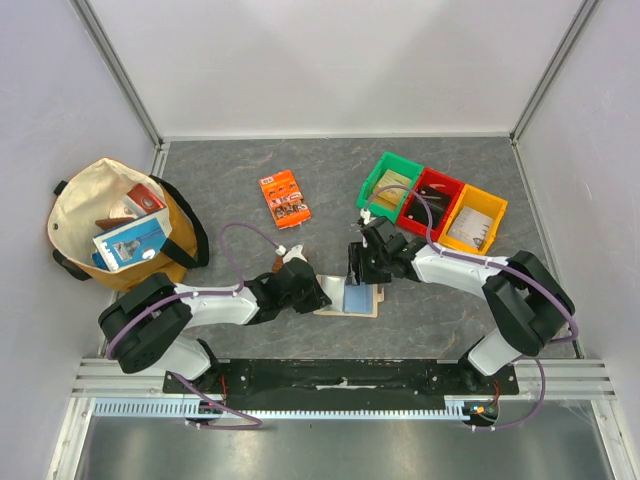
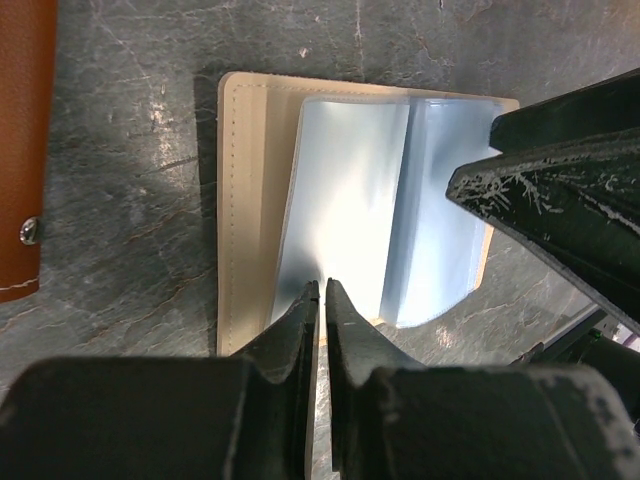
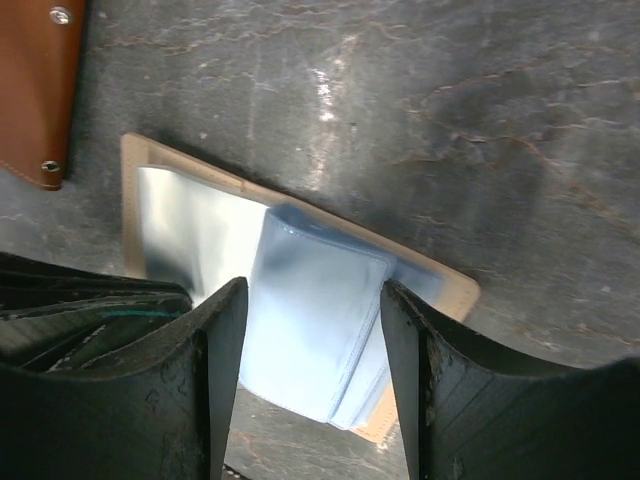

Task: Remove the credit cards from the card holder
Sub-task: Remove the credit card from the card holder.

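Note:
The beige card holder (image 1: 350, 299) lies open on the grey table between the arms, with its pale blue plastic sleeves facing up. It also shows in the left wrist view (image 2: 245, 200) and the right wrist view (image 3: 440, 285). My left gripper (image 2: 322, 287) is shut, its tips at the near edge of the left sleeve (image 2: 345, 200); it is at the holder's left side (image 1: 318, 295). My right gripper (image 3: 310, 300) is open and straddles the raised stack of blue sleeves (image 3: 315, 320), at the holder's far edge (image 1: 358, 268). No credit card shows in any view.
A brown wallet (image 2: 20, 150) lies just left of the holder and also shows in the right wrist view (image 3: 35, 80). A tote bag (image 1: 120, 225) with items stands at far left. An orange packet (image 1: 285, 198) lies behind. Green (image 1: 388, 180), red (image 1: 432, 197) and yellow (image 1: 475, 218) bins stand at back right.

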### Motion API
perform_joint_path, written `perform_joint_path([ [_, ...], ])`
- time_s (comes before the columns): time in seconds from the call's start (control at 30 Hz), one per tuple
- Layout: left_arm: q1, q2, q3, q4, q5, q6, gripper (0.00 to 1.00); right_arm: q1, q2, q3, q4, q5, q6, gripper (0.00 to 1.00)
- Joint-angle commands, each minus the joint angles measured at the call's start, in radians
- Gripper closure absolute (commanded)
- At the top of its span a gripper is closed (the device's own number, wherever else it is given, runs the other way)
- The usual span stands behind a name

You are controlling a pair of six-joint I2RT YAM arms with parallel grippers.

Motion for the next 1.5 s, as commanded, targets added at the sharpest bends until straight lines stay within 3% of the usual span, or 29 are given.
perform_joint_path([
  [0.0,0.004,0.027,-0.017,-0.001,-0.007,-0.014,0.88,0.009,0.023,-0.036,0.085,-0.125,0.057,0.38],
  [0.4,0.004,0.006,-0.034,0.016,-0.004,-0.031,0.89,0.054,0.031,-0.005,0.203,-0.267,0.106,0.43],
  [0.83,0.005,-0.314,-0.118,-0.122,-0.110,-0.063,0.85,0.104,0.086,0.082,0.206,-0.285,0.100,0.38],
  [1.13,0.001,-0.471,-0.080,-0.210,-0.110,-0.010,0.83,0.101,-0.093,0.150,0.016,-0.105,-0.009,0.26],
  [1.27,0.004,-0.421,-0.029,-0.187,-0.068,0.026,0.82,0.072,-0.123,0.142,-0.075,0.043,-0.020,0.26],
  [1.47,0.004,-0.254,0.045,-0.132,-0.015,0.070,0.82,0.032,-0.117,0.064,-0.098,0.117,-0.020,0.27],
])
